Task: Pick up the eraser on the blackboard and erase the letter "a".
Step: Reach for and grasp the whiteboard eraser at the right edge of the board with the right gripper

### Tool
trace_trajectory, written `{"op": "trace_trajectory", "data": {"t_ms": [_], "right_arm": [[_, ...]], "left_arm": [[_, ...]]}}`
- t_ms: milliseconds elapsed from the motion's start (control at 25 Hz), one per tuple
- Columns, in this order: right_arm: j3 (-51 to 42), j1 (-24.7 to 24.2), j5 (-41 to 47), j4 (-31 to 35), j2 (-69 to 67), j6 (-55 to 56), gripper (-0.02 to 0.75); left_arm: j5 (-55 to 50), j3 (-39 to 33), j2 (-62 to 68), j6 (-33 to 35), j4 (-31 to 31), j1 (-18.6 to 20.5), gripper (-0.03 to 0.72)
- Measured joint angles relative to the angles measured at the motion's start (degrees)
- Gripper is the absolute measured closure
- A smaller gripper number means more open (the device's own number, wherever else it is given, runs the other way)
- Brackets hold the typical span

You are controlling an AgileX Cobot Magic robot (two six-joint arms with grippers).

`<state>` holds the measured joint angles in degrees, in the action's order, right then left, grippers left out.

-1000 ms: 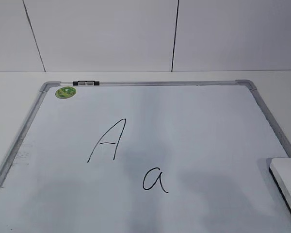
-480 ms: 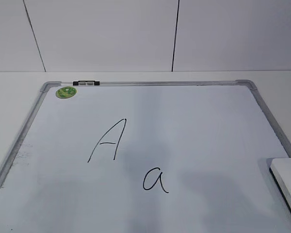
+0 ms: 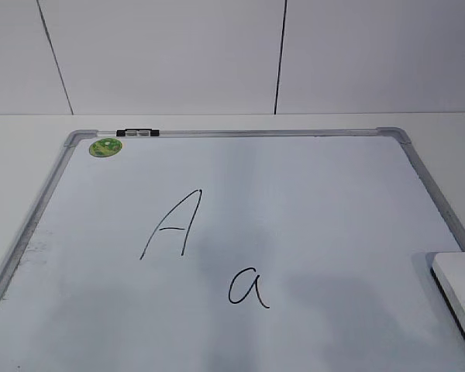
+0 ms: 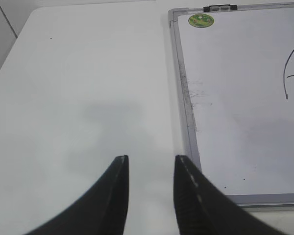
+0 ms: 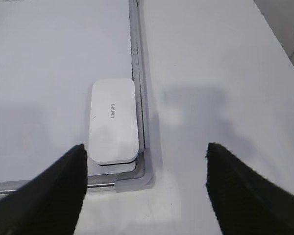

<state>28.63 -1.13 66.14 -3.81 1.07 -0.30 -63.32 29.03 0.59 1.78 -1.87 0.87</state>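
Hovering wide open, the right gripper (image 5: 144, 193) frames a white rounded-rectangular plastic eraser (image 5: 112, 121) at centre frame, in the white grey-framed blackboard (image 5: 49, 58) corner; light and rigid, likely best pinched across its long sides.

Exterior slants down over blackboard (image 3: 310, 194), wrist cameras overlook opposite edges (shared board)

Blackboard (image 3: 310, 201): smooth white surface, faint sheen; frame matt grey metal, scuffed along left side. Eraser (image 5: 112, 120): smooth matt white plastic, thin black base. Table (image 4: 78, 88): plain matt white. Right gripper (image 5: 144, 183) fingers (image 5: 54, 196): matt black.
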Motion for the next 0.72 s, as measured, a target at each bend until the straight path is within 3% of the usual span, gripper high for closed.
{"op": "trace_trajectory", "data": {"t_ms": [280, 720], "right_arm": [[1.9, 0.6, -2.0, 0.4, -1.5, -2.6, 0.16], [7.5, 0.7, -9.9, 6.7, -21.0, -10.8, 0.16]], "left_arm": [[0.0, 0.0, 0.0, 0.0, 0.0, 0.0, 0.454], [0.0, 0.0, 0.0, 0.0, 0.0, 0.0, 0.453]]}}
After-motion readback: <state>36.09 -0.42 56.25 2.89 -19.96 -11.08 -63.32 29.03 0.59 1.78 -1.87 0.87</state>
